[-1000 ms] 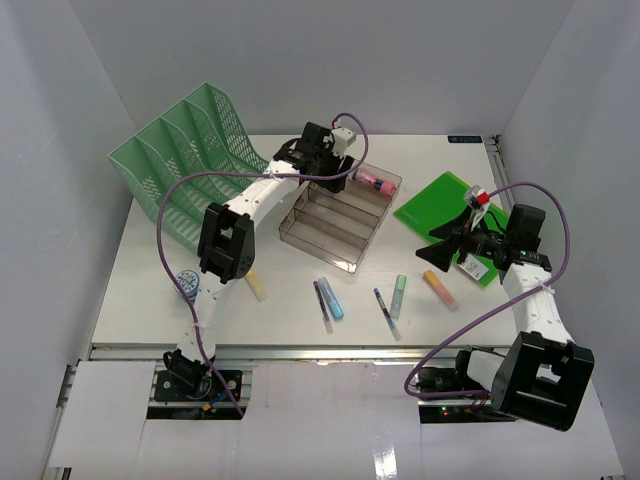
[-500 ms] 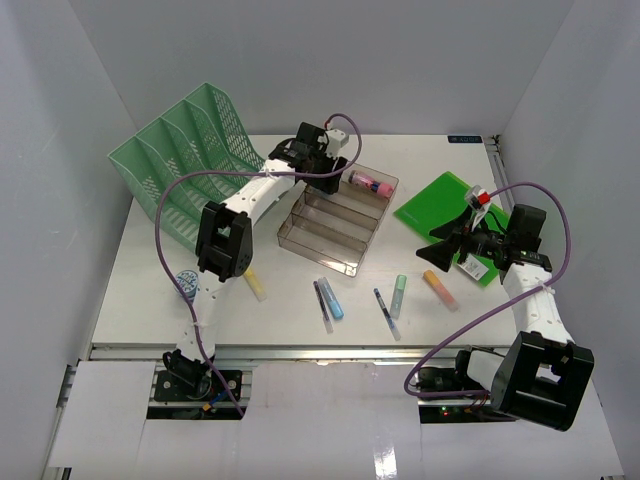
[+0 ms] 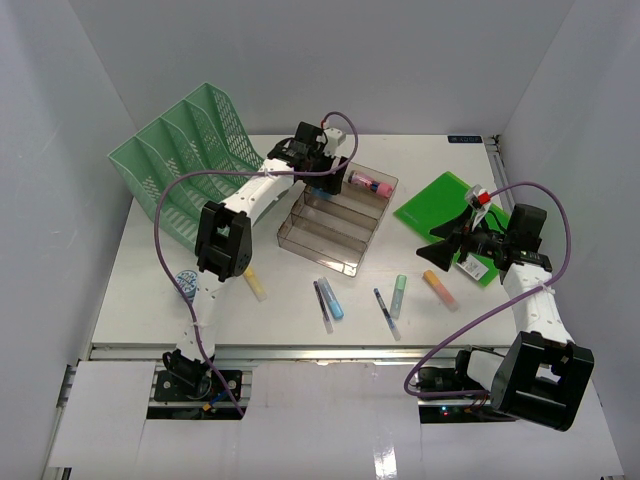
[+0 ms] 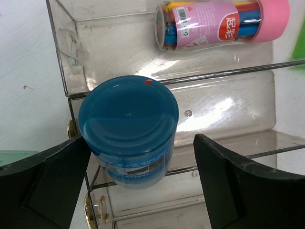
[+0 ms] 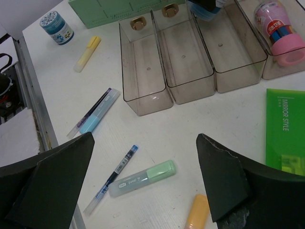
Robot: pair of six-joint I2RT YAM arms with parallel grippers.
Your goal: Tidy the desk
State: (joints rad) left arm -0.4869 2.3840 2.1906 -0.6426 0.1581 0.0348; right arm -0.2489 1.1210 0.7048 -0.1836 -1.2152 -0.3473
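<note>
Desk (image 3: 280,310), white, filling the overhead view's middle: left gripper (image 4: 140,143), spread wide, straddles an upright blue canister (image 4: 127,119) in the clear tiered tray (image 4: 228,95), upper centre; right gripper (image 5: 145,140), wide and empty, hovers far right.

The green folder (image 5: 286,129) carries the words "MIRROR STYLE" printed along its length. The pink-capped tube (image 4: 214,21) has a red label with white Chinese characters and a barcode. Print on the mint highlighter (image 5: 143,178) is too small to read.
</note>
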